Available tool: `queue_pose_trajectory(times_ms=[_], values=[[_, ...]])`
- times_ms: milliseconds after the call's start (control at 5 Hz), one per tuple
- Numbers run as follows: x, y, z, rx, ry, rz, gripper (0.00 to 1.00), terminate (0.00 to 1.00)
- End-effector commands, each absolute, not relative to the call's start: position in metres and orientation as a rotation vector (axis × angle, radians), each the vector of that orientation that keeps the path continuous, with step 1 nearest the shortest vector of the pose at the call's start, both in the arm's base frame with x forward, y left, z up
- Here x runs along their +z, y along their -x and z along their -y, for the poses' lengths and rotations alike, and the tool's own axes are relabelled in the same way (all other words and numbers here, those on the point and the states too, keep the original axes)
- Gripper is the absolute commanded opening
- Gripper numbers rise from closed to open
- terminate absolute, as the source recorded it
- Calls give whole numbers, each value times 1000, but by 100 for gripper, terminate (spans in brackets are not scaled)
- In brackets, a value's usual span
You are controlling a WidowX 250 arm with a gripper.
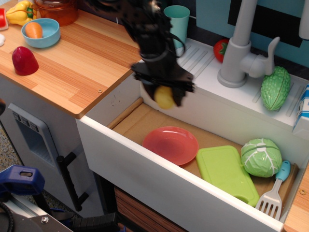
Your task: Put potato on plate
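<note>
Potato (164, 97): pale yellow, oval, clamped between the dark fingers of the gripper (165, 96); held in the air above the sink basin (130, 123), clear of its floor. Blurred at the edges.

Gripper: black, closed on the potato, pointing down; arm rising toward 11 o'clock out of the top of the frame.

Plate (170, 144): salmon pink, round, shallow rim, flat on the brown basin floor, at 6 o'clock from the potato, not touching it. Bare.

Cutting board (226, 173): lime green, rectangular, just beside the plate at 4 o'clock.

Cabbage (261, 156): green, at the board's 2 o'clock corner, touching or nearly so.

Spatula (274, 191): grey slotted blade, light-blue handle, at 5 o'clock from the cabbage.

Faucet (241, 43): grey, on the white ledge at 2 o'clock from the potato. Tomato (220, 49) at its 9 o'clock; bumpy green gourd (275, 88) at its 4 o'clock.

Cup (176, 21): teal, upright, at 12 o'clock from the potato.

Wooden counter (91, 63), at 9 to 10 o'clock: red piece (24, 61), light-blue bowl (40, 32) with orange item, yellow pepper (20, 12), orange container (56, 9).
</note>
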State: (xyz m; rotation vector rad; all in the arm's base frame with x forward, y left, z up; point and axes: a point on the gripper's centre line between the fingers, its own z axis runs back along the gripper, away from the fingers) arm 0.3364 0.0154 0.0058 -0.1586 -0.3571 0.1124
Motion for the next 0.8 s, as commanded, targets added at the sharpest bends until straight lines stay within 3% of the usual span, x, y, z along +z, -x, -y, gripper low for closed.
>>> queue_pose_trajectory(times_ms=[0, 400, 600], values=[[3, -341, -19, 141, 160, 501, 0, 0], [5, -329, -4, 175, 169, 450, 0, 0], [5, -329, -4, 175, 169, 450, 100, 0]])
